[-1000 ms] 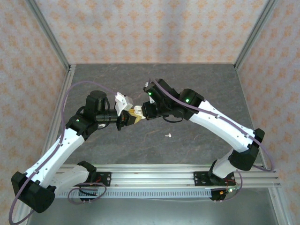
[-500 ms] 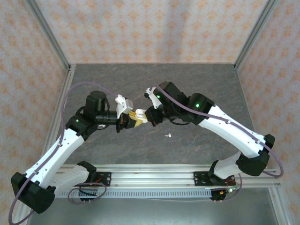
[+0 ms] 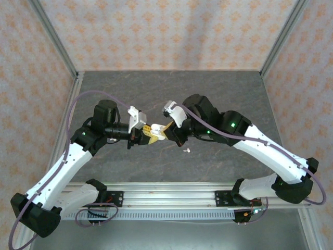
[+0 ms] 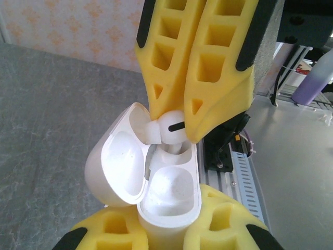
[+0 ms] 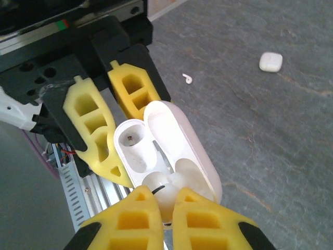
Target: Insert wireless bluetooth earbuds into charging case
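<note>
My left gripper point(image 4: 169, 235) is shut on the white charging case point(image 4: 171, 195), held upright above the table with its lid point(image 4: 115, 167) swung open to the left. My right gripper point(image 5: 164, 204) is shut on a glossy white earbud point(image 5: 167, 194), whose head sits at the mouth of the case's far slot point(image 4: 171, 130). The near slot point(image 4: 169, 190) is empty. From the top view, both grippers meet tip to tip at the case point(image 3: 155, 132). A second earbud point(image 3: 186, 150) lies loose on the table, also in the right wrist view point(image 5: 187, 78).
A small white rounded case point(image 5: 270, 62) lies on the grey stone-patterned table point(image 3: 223, 94) beyond the loose earbud. The aluminium rail point(image 3: 171, 195) with the arm bases runs along the near edge. Frame posts and patterned walls enclose the table.
The right arm has swung its elbow out to the right and turned its wrist, bringing the earbud onto the case. The left arm and case have barely moved.
</note>
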Controlling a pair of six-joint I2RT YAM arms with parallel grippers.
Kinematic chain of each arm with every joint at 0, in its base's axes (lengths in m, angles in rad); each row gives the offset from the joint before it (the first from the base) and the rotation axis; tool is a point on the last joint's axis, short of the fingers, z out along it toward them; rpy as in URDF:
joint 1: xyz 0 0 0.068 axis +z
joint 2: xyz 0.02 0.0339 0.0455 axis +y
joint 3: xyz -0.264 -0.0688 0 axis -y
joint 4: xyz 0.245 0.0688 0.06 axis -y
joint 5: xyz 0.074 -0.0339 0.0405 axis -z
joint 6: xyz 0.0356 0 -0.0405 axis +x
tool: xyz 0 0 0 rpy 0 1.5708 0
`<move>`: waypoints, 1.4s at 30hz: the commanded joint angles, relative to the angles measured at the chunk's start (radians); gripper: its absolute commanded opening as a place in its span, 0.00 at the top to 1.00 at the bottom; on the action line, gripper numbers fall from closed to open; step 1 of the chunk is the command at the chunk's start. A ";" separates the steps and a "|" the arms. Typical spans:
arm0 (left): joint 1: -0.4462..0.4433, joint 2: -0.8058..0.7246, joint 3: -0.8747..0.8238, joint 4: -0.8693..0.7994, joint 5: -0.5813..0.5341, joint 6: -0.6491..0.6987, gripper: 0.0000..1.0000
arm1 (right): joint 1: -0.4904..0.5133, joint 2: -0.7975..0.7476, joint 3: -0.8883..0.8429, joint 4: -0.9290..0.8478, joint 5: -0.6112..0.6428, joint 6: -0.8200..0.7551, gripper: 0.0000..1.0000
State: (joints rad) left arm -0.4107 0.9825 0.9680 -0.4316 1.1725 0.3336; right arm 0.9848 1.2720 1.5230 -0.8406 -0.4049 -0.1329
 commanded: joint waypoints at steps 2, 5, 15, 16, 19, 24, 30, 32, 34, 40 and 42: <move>0.006 0.001 0.044 -0.009 0.056 0.033 1.00 | -0.022 -0.031 -0.043 0.060 -0.107 -0.093 0.91; 0.005 0.001 0.046 -0.018 0.065 0.039 1.00 | -0.052 -0.033 -0.059 0.088 -0.184 -0.102 0.90; 0.006 0.011 0.060 -0.029 0.074 0.051 1.00 | -0.092 -0.007 -0.090 0.088 -0.331 -0.138 0.89; 0.005 0.012 0.062 -0.029 0.075 0.051 1.00 | -0.093 -0.002 -0.092 0.083 -0.335 -0.142 0.89; 0.005 0.016 0.068 -0.027 0.078 0.053 1.00 | -0.098 0.007 -0.103 0.081 -0.342 -0.148 0.89; 0.005 0.019 0.066 -0.033 0.075 0.053 1.00 | -0.109 0.006 -0.092 0.093 -0.311 -0.123 0.67; 0.005 0.015 0.055 -0.025 0.063 0.050 1.00 | -0.127 -0.009 -0.057 0.092 -0.249 -0.072 0.47; 0.005 0.015 0.054 -0.024 0.058 0.050 1.00 | -0.133 -0.018 -0.052 0.098 -0.231 -0.053 0.45; 0.005 0.015 0.054 -0.024 0.054 0.050 1.00 | -0.139 -0.027 -0.048 0.107 -0.223 -0.033 0.44; 0.006 0.013 0.046 -0.019 0.038 0.051 1.00 | -0.144 -0.034 -0.032 0.114 -0.196 0.073 0.43; 0.005 0.012 0.041 -0.009 0.029 0.043 1.00 | -0.144 -0.032 -0.023 0.104 -0.178 0.105 0.44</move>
State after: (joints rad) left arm -0.4099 1.0058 0.9817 -0.4885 1.1782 0.3683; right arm 0.8436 1.2572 1.4601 -0.7536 -0.6350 -0.1001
